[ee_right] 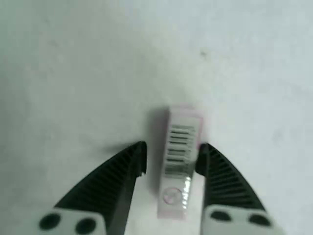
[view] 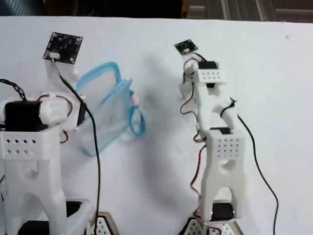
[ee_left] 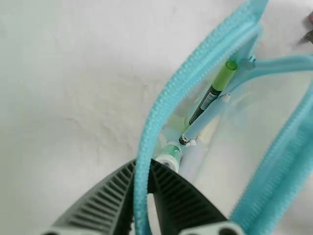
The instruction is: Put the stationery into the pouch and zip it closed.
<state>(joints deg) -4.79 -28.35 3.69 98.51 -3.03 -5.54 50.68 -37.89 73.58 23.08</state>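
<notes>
Closest up, the right gripper (ee_right: pixel 172 149) stands with jaws apart, straddling a small pink block (ee_right: pixel 178 161) that lies flat on the white table (ee_right: pixel 73 58), its long axis running along the gap and away from the wrist, so a plain squeeze across its narrow width looks enough to take it. Off to that arm's left, the left gripper (ee_left: pixel 143 166) is clamped on the blue zipper edge (ee_left: pixel 161 107) of the clear pouch (view: pixel 105 110), pens (ee_left: pixel 212 93) inside, well apart from the block.

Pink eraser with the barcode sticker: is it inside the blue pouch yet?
No, the pink eraser lies on the white table, within the open right claw.
</notes>
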